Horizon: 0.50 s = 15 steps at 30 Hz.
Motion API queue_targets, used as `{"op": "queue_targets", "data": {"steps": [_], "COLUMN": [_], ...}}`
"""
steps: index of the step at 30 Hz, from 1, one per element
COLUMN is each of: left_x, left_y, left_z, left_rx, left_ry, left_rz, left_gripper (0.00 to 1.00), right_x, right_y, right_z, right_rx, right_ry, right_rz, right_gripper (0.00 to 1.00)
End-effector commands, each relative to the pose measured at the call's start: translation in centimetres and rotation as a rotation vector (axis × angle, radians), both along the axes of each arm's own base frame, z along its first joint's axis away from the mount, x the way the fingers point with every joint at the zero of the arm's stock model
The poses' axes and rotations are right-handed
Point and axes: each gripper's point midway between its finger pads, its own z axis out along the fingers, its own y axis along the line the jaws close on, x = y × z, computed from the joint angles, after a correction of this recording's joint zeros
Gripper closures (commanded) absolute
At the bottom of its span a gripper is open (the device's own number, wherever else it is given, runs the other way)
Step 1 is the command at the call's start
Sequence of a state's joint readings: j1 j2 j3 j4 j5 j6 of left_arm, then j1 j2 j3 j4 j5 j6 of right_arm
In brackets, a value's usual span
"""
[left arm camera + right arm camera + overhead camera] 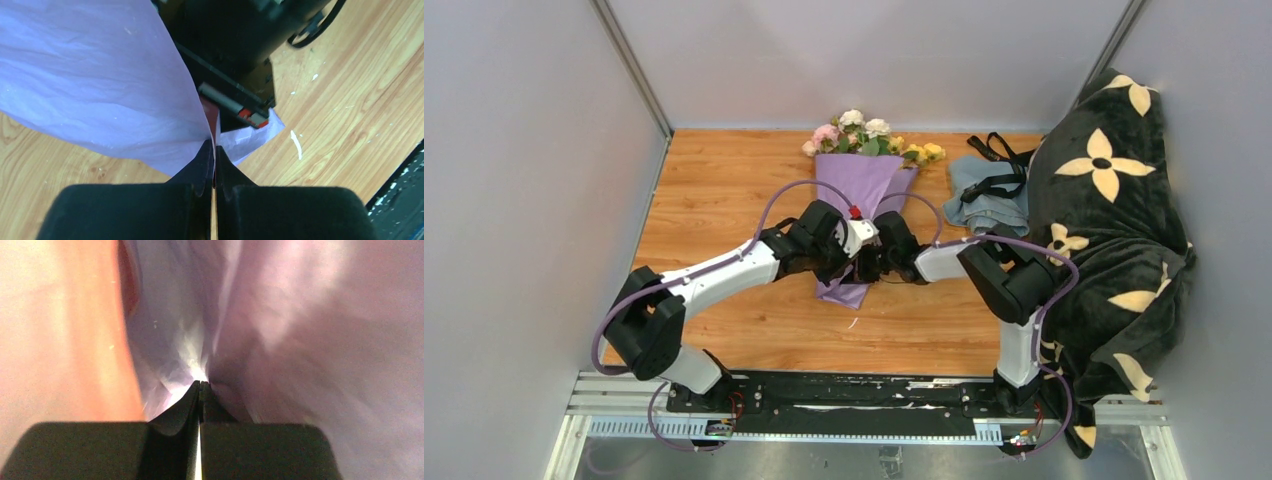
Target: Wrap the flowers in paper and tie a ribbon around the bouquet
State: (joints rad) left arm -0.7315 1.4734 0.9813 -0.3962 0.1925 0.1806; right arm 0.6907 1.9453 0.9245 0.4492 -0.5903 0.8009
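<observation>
The bouquet lies in the middle of the wooden table: pink, white and yellow flowers (864, 134) at the far end, with a cone of lavender paper (861, 180) around the stems, which are hidden. Both grippers meet over the cone's narrow near end. My left gripper (841, 273) (214, 152) is shut, pinching a fold of the paper (100, 85) between its tips. My right gripper (880, 268) (200, 385) is shut too, its tips nipping the paper (310, 340) that fills its view. The black strap (998, 165) lies loose at the back right, away from both grippers.
A grey-blue folded cloth (986, 200) lies under the strap at the back right. A dark blanket with cream flower shapes (1114, 220) is heaped along the right wall. Grey walls close in the left, back and right. White flecks (296, 142) dot the wood.
</observation>
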Motion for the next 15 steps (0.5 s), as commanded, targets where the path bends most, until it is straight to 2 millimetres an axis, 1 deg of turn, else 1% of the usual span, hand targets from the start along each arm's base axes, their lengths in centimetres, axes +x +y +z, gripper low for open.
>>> {"op": "queue_targets", "data": {"steps": [1, 5, 7, 9, 10, 12, 14, 15], "left_x": [0.1, -0.1, -0.2, -0.5, -0.6, -1.1, -1.6, -1.9], "left_y": [0.5, 0.5, 0.3, 0.1, -0.1, -0.2, -0.5, -0.6], "left_z": [-1.2, -1.7, -2.0, -2.3, -2.5, -2.9, -3.2, -3.4], "left_rx": [0.071, 0.08, 0.086, 0.095, 0.097, 0.106, 0.12, 0.129], "left_ry": [-0.052, -0.065, -0.074, -0.07, -0.069, -0.064, -0.065, -0.064], "left_rz": [-0.067, -0.1, -0.118, -0.134, -0.142, -0.162, -0.194, -0.217], "left_gripper": [1.0, 1.0, 1.0, 1.0, 1.0, 1.0, 1.0, 1.0], "right_x": [2.2, 2.2, 2.1, 2.1, 1.9, 2.2, 2.5, 2.6], "right_y": [-2.1, -3.8, -4.7, -6.0, -7.0, -9.4, -11.5, -12.2], "right_z": [3.0, 3.4, 3.2, 3.2, 2.7, 2.3, 1.9, 1.8], "right_rx": [0.04, 0.029, 0.0, -0.028, -0.06, -0.113, -0.165, -0.184], "right_ry": [-0.04, -0.018, -0.001, 0.001, 0.008, -0.005, -0.025, -0.03], "right_rz": [-0.142, -0.209, -0.229, -0.253, -0.271, -0.312, -0.322, -0.306], "right_gripper": [1.0, 0.99, 0.99, 0.99, 0.97, 0.93, 0.84, 0.78]}}
